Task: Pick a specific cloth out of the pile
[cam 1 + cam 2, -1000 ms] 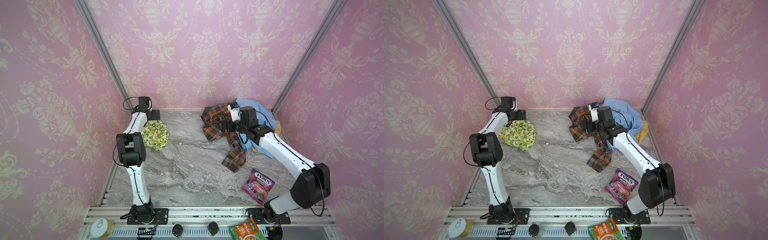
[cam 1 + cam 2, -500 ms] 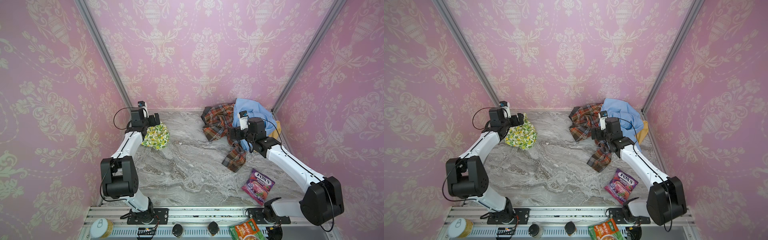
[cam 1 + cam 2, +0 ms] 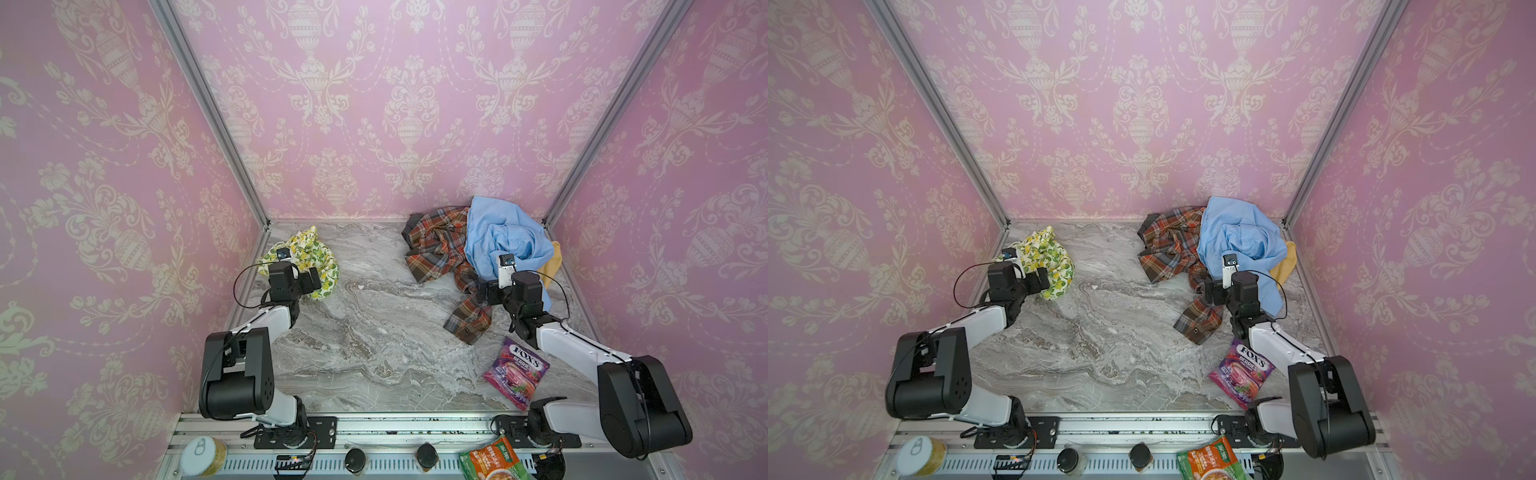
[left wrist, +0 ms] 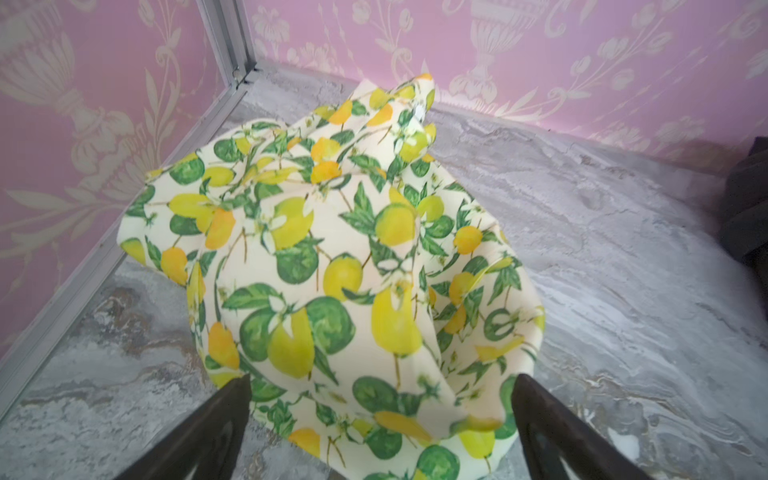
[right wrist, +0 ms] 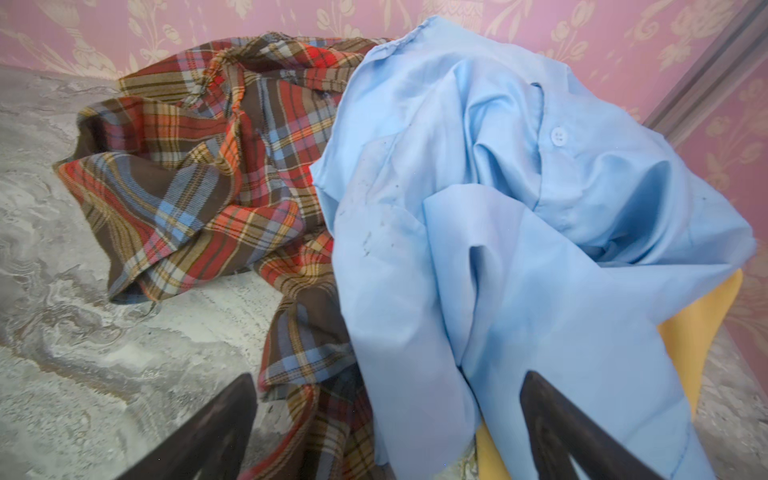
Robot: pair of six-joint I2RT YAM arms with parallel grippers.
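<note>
The cloth (image 3: pixel 305 255) (image 3: pixel 1047 258) (image 4: pixel 353 270), white with yellow lemons and green leaves, lies crumpled in the back left corner, apart from the pile. My left gripper (image 3: pixel 314 281) (image 3: pixel 1041 281) (image 4: pixel 380 382) is open just in front of it, and the cloth's near edge shows between the spread fingers. The pile sits at the back right: a plaid shirt (image 3: pixel 436 249) (image 5: pixel 199 187), a light blue shirt (image 3: pixel 503 237) (image 5: pixel 498 208) on top, and a mustard piece (image 3: pixel 550 266) (image 5: pixel 685 332) under it. My right gripper (image 3: pixel 484 291) (image 3: pixel 1212 291) (image 5: pixel 386 382) is open at the pile's front edge and holds nothing.
A purple candy bag (image 3: pixel 517 370) (image 3: pixel 1241 370) lies on the marble floor beside the right arm. An orange packet (image 3: pixel 492 459) and a tin can (image 3: pixel 203 457) rest on the front rail. Pink walls close in the back and both sides.
Both arms have drawn back toward the front. The left gripper came away from the back wall to the cloth's near side. The right gripper backed off the pile.
</note>
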